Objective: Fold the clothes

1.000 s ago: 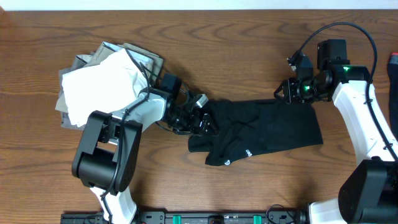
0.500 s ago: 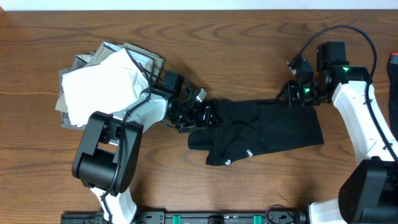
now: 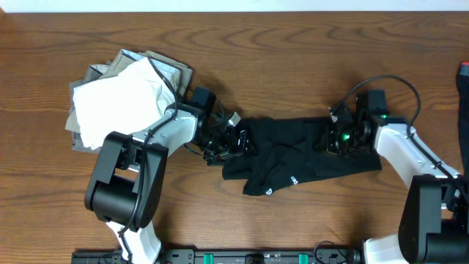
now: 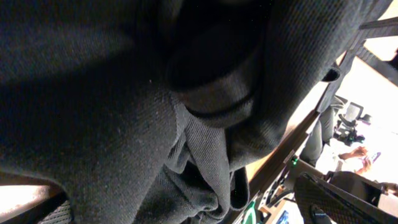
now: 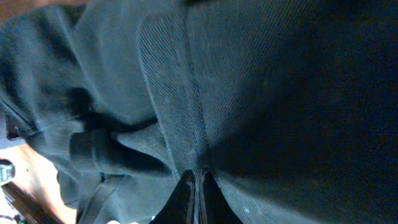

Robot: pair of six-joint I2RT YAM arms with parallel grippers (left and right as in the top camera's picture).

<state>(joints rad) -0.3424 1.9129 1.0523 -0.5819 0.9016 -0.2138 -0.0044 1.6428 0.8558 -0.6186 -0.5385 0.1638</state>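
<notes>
A crumpled black T-shirt point(image 3: 308, 158) lies in the middle of the table, with a small white hem mark point(image 3: 291, 178) near its front edge. My left gripper point(image 3: 236, 139) is at the shirt's left edge; in the left wrist view black fabric point(image 4: 93, 93) fills the frame and bunches toward the jaws, which are hidden. My right gripper point(image 3: 331, 138) is low over the shirt's upper right part. In the right wrist view its fingers point(image 5: 196, 186) are shut and empty just over the black fabric point(image 5: 261, 74).
A pile of white and grey garments point(image 3: 117, 99) sits at the back left, just behind the left arm. Bare wooden table point(image 3: 293, 59) lies behind the shirt. A red object point(image 3: 464, 73) shows at the right edge.
My right gripper has come down and to the left from beyond the shirt's upper right corner to just over the fabric. My left gripper shifted slightly at the shirt's left edge.
</notes>
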